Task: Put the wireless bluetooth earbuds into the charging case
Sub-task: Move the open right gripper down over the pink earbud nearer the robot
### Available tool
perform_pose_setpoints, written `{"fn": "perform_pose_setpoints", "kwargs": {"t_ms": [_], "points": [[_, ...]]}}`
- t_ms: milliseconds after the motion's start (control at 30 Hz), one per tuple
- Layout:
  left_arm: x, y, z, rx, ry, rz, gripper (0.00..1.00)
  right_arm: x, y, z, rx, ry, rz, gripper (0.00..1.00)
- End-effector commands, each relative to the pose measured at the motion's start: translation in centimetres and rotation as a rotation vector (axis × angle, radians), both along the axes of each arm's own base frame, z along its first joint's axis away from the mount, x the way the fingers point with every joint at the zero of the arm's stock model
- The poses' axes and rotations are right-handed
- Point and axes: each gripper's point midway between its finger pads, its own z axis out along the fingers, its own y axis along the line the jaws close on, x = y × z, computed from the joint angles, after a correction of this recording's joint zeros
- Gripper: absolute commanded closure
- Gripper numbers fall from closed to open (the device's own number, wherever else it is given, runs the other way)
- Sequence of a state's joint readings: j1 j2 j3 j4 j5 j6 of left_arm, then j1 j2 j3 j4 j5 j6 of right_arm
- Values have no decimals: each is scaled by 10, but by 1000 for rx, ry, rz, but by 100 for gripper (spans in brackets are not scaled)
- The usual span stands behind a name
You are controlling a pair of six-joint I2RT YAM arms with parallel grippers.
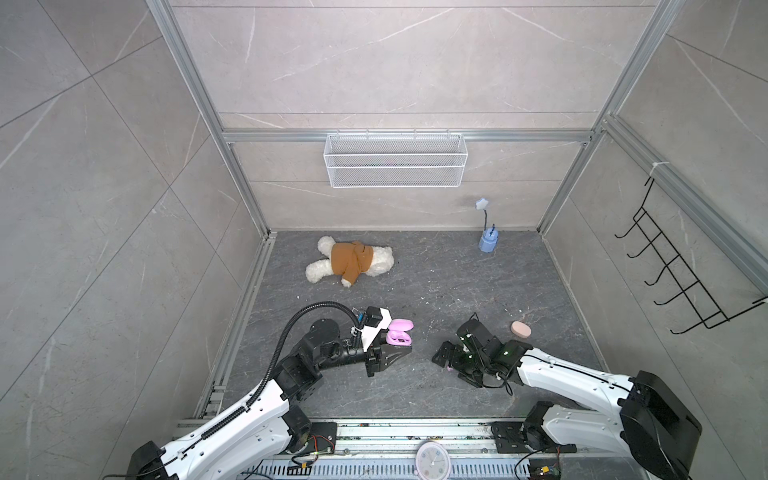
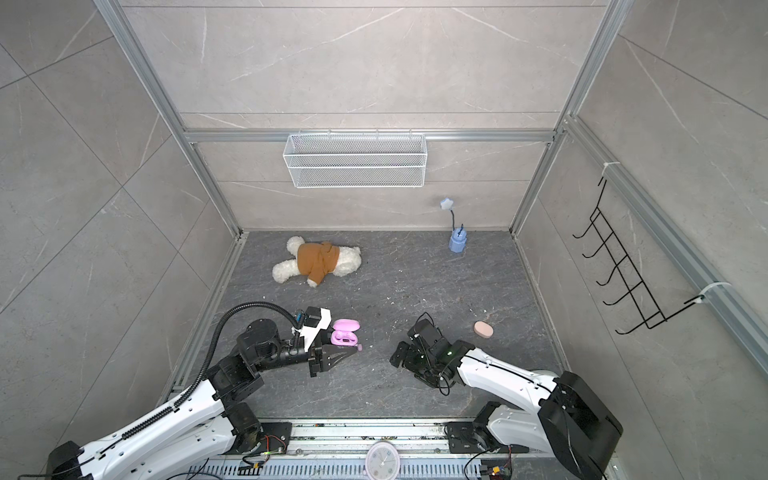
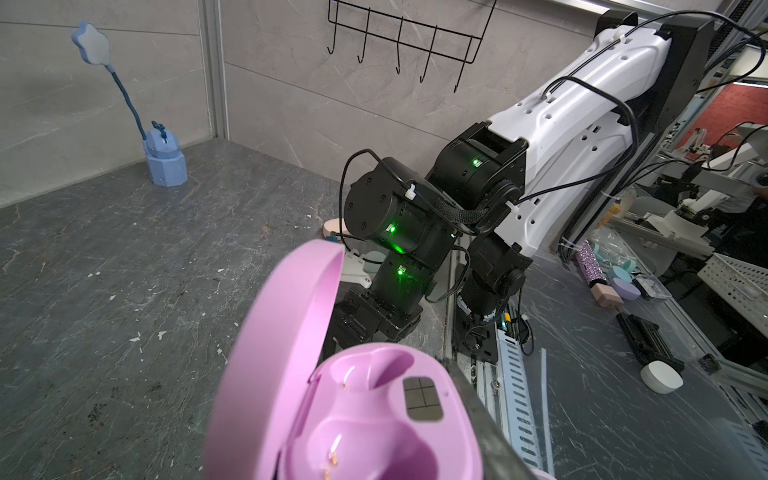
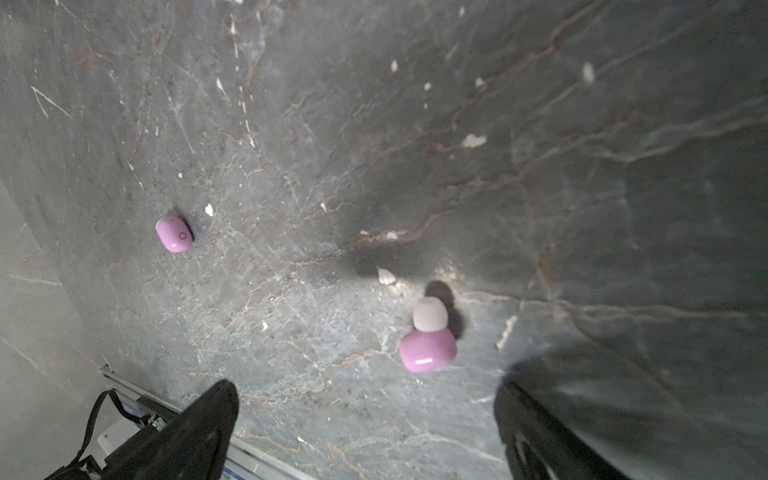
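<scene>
Your right claw [image 4: 365,392] hangs spread wide, pointing down at the table [image 4: 540,166] from a low, bent arm in the lower right-centre of both top views, with one lilac earbud [image 4: 428,343] lying just beyond the gap between its fingertips, untouched. A second earbud [image 4: 174,234] lies well apart from it, over toward your left claw [image 1: 395,345], which reaches level from the lower left and pinches the open charging case [image 1: 400,332], both sockets empty.

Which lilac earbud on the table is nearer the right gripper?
The earbud showing its pale ear tip, just ahead of the open right gripper; the ring-marked earbud lies farther off.
</scene>
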State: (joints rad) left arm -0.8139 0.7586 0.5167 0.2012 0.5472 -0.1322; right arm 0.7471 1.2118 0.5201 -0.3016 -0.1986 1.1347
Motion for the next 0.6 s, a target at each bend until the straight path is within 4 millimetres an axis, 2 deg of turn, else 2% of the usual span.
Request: {"fn": "perform_pose_setpoints", "kwargs": {"t_ms": [0,300,567], "points": [[1,2,8,-17,-25,14,68,6,5,-4,11,-13,-15,2],[2,3,8,-12,-28,21,68,15,7,-8,-21,-29,-10,1],[1,3,9,-8,-30,21,68,23,15,3,-11,-57,14,1]]}}
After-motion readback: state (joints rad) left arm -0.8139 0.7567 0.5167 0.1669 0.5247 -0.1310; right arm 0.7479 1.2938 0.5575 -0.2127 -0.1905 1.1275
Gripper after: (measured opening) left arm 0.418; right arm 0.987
